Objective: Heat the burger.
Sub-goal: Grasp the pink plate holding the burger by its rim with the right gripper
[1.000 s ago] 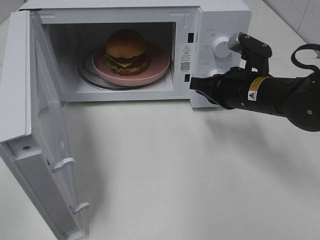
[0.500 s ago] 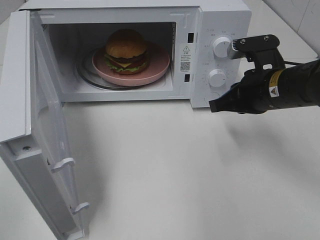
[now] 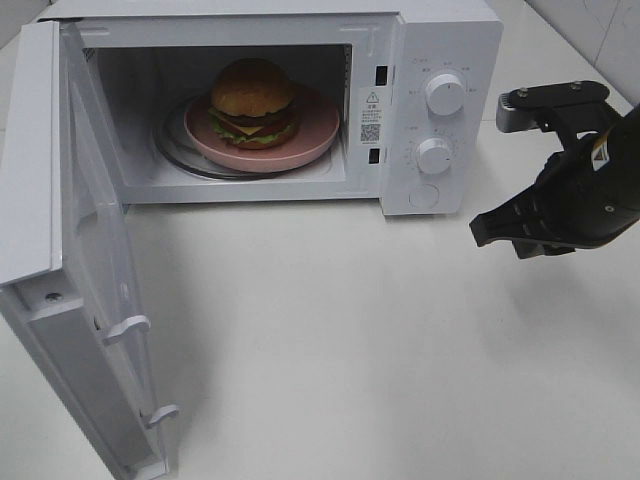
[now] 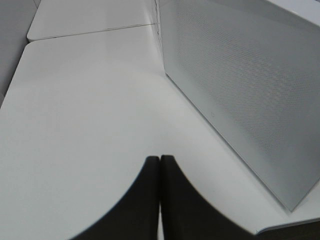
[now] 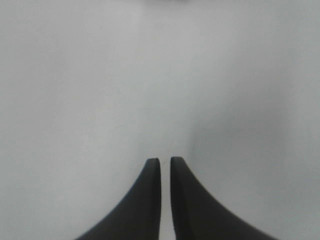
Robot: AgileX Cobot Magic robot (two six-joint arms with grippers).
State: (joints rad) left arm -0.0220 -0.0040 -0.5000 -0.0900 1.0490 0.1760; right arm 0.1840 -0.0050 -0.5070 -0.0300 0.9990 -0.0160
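Observation:
The burger has a glossy brown bun with lettuce and cheese showing. It sits on a pink plate inside the white microwave, whose door stands wide open to the left. My right gripper hovers over the table right of the control panel, well clear of the oven. In the right wrist view its fingertips stand a narrow slit apart with nothing between them. My left gripper is shut and empty, beside the microwave's open door.
Two round knobs and a button are on the microwave's right panel. The open door juts out toward the front left edge of the white table.
My right arm has drawn back from the microwave's front, moving right and toward the table front. The burger, plate and door have not moved.

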